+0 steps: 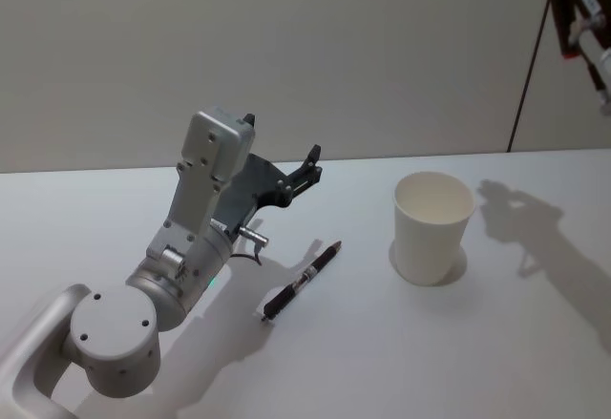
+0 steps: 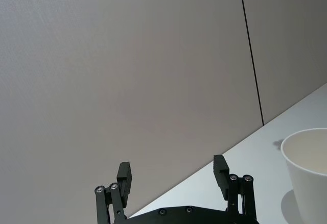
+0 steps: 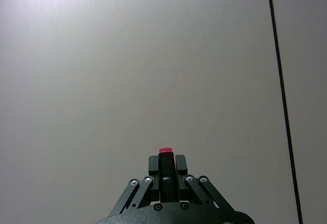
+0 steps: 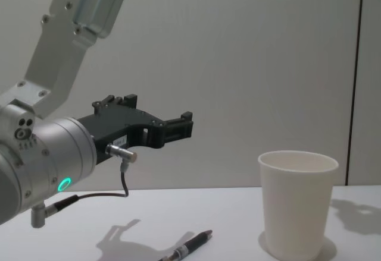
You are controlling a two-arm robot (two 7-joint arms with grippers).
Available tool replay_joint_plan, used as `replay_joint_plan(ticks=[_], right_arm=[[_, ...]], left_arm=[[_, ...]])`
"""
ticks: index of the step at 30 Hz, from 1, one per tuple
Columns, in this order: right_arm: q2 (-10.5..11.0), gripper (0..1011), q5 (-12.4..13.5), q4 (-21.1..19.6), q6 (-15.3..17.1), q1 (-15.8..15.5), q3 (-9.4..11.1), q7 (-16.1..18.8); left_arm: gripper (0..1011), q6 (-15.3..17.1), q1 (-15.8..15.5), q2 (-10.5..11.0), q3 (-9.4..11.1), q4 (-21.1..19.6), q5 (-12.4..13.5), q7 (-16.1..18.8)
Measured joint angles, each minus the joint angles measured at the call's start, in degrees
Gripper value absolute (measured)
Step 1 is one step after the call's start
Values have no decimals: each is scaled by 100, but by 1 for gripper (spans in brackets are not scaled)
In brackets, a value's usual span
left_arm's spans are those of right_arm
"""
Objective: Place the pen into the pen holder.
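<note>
The pen, dark with a clear middle section, lies flat on the white table, slanting away from me; the chest view has the pen low on the table. To its right the pen holder, a plain white paper cup, stands upright and looks empty, also seen as the cup and the cup. My left gripper hovers open above the table, behind and left of the pen, holding nothing. My right gripper is raised at the far right, its fingers shut on a dark red-tipped object.
A plain wall rises behind the table, with a thin dark vertical seam at the right. Bare tabletop lies in front of the pen and around the cup.
</note>
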Motion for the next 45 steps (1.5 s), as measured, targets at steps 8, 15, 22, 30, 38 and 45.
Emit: replay_joint_plan(ticks=[8,15,22,30,38,45], right_arm=[[45,182,-386,-15,29,-184,-89,92],[54,182,-830,-16,75,-372,-236,190],[-21,182,-1297,56,109,-511,-443,276],[-177,182,-1762,217,95,-610,-699,344],[-323,182,-1803,402,-74,-606,-820,367],[-411,182,-1784,545,-233,-560,-857,333]], left_arm=[[1003,0,0,0,0,0,0,0],[1004,0,0,0,0,0,0,0],[1003,0,0,0,0,0,0,0],[1003,0,0,0,0,0,0,0],[1003,0,0,0,0,0,0,0],[1003,0,0,0,0,0,0,0]])
